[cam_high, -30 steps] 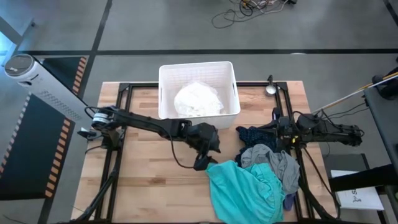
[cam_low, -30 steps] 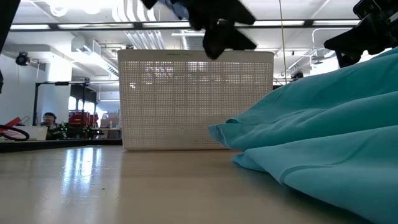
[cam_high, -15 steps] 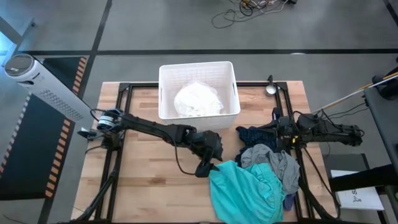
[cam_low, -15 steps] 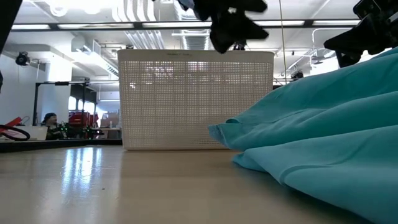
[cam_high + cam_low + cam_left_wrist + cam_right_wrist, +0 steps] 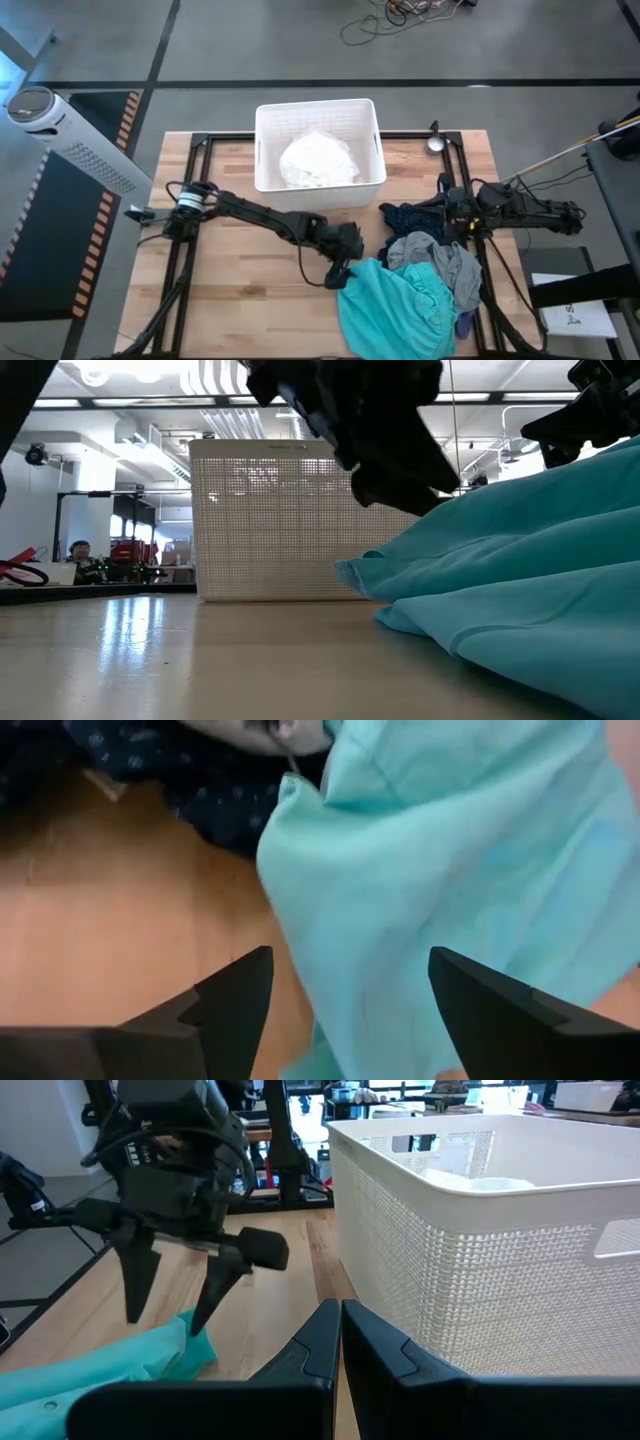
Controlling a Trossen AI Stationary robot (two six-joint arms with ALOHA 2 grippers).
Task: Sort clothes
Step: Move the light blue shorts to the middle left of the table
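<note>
A lab: strip lights (image 5: 120, 402) are glowing overhead, cables (image 5: 400, 15) are lying at the high view's top on grey floor.

1. The floor (image 5: 300, 50) around the wooden table (image 5: 240, 310) is grey concrete with dark lines.
2. Loose cables (image 5: 400, 15) lie on it.
3. Long ceiling lights (image 5: 120, 402) shine in the room behind.

From the table-level camera the teal garment (image 5: 520, 570) runs off the picture's side and bottom, its far end unseen. The left gripper (image 5: 385, 455) looms blurred, fingers indistinct. Beyond those fingers, the white basket stands.
</note>
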